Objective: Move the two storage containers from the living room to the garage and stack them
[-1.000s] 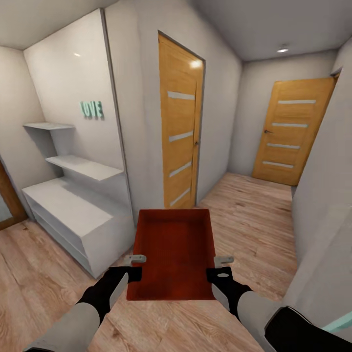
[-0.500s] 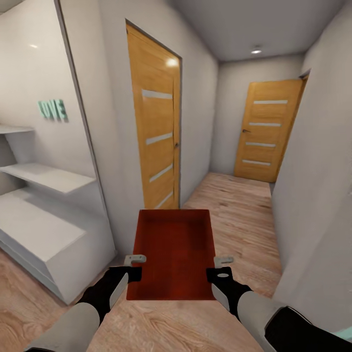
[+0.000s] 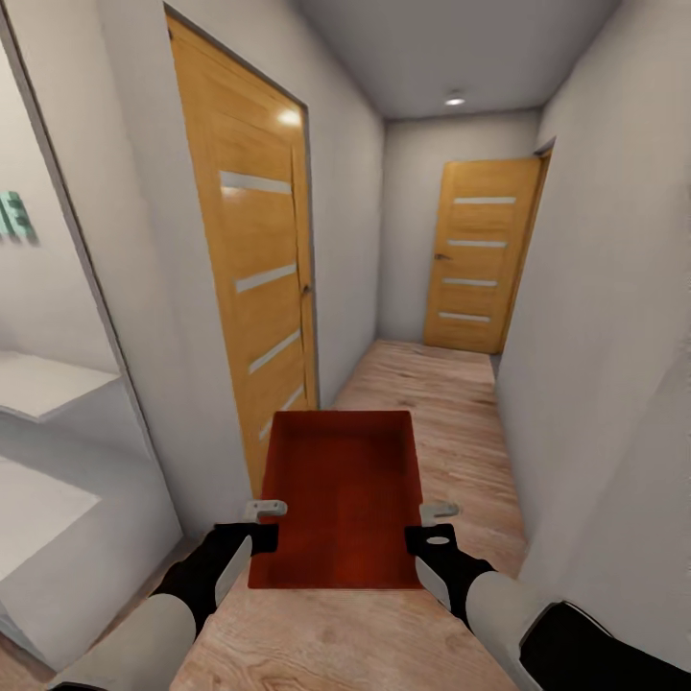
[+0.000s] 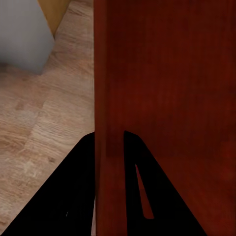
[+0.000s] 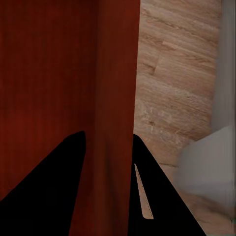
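Note:
One red-orange storage container (image 3: 341,494) hangs level in front of me over a light wood plank floor, open top up and empty. My left gripper (image 3: 266,523) is shut on its left wall and my right gripper (image 3: 432,526) is shut on its right wall. In the left wrist view the black fingers (image 4: 73,196) straddle the container's wall (image 4: 109,123). The right wrist view shows the same: dark fingers (image 5: 162,196) on either side of the red wall (image 5: 115,98).
I am in a narrow hallway with white walls. An orange-brown door with frosted strips (image 3: 254,288) stands close on the left. A second such door (image 3: 478,257) closes the far end. White shelving (image 3: 43,461) sits at the left edge.
The whole view has shifted: the shelving slid off to the left and both doors slid left too, so I have mainly turned right. The container and both grips are unchanged.

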`<state>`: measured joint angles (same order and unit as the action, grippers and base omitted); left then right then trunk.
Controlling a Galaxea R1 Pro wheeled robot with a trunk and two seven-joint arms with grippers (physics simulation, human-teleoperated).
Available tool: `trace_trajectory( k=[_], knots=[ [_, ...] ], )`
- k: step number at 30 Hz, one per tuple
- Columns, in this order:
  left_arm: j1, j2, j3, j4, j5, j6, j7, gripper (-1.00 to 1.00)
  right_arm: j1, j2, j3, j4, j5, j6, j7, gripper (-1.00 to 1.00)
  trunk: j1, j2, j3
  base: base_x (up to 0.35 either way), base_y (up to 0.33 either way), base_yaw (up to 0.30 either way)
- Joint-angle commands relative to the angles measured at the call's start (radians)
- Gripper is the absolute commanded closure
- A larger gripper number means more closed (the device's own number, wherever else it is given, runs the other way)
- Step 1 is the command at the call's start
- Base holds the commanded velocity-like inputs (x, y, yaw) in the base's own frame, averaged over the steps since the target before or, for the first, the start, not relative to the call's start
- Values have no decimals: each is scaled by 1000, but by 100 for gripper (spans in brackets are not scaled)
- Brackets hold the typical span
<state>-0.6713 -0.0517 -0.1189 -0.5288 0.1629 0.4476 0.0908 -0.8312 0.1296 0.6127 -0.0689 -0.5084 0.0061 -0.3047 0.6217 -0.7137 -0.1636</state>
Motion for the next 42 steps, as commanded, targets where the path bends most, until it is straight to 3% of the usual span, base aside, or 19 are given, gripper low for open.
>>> trace_trajectory(
  k=[1, 42],
  knots=[
    [-1, -8, 2, -8, -22, -32, 13, 100, 0, 1, 8, 4, -25, -2, -93, 100, 1, -1, -2, 322, 0, -246],
    [-1, -8, 2, -8, -22, -32, 13, 100, -1, 1, 8, 4, -25, -1, -94, 100, 1, -1, -2, 322, 0, -38]
  ],
)
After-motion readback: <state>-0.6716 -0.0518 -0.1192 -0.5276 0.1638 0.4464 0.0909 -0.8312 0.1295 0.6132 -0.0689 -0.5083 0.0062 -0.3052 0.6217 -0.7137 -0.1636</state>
